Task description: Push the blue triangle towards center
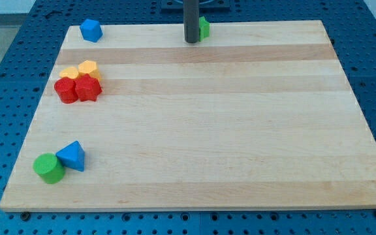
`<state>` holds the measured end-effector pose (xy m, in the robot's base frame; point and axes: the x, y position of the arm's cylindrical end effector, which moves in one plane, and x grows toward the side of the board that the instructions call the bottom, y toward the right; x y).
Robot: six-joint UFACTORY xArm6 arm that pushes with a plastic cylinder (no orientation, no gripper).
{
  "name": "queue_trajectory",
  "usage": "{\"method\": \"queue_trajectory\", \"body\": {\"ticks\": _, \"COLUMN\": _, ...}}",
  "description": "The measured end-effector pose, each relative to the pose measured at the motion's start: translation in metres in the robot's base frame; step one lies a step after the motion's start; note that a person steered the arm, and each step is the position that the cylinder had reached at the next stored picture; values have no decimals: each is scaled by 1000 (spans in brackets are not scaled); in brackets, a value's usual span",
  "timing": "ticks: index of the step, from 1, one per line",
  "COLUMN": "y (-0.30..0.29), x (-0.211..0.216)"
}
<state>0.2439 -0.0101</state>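
The blue triangle (72, 156) lies near the view's bottom left corner of the wooden board (227, 130), touching a green cylinder (48, 168) on its left. My tip (192, 42) is at the view's top centre, far from the blue triangle, right beside a green block (204, 27) that it partly hides.
A blue block (91, 30) sits at the view's top left corner. Two yellow blocks (80, 69) and two red blocks (78, 89) are clustered together at the view's left edge.
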Motion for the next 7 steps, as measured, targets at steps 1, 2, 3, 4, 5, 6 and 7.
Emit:
{"method": "queue_trajectory", "body": {"ticks": 1, "y": 0, "x": 1}}
{"method": "queue_trajectory", "body": {"ticks": 2, "y": -10, "x": 77}}
{"method": "queue_trajectory", "body": {"ticks": 3, "y": -11, "x": 122}}
{"method": "queue_trajectory", "body": {"ticks": 4, "y": -12, "x": 142}}
{"method": "queue_trajectory", "body": {"ticks": 5, "y": -18, "x": 172}}
{"method": "queue_trajectory", "body": {"ticks": 6, "y": -18, "x": 227}}
{"method": "queue_trajectory", "body": {"ticks": 7, "y": -42, "x": 271}}
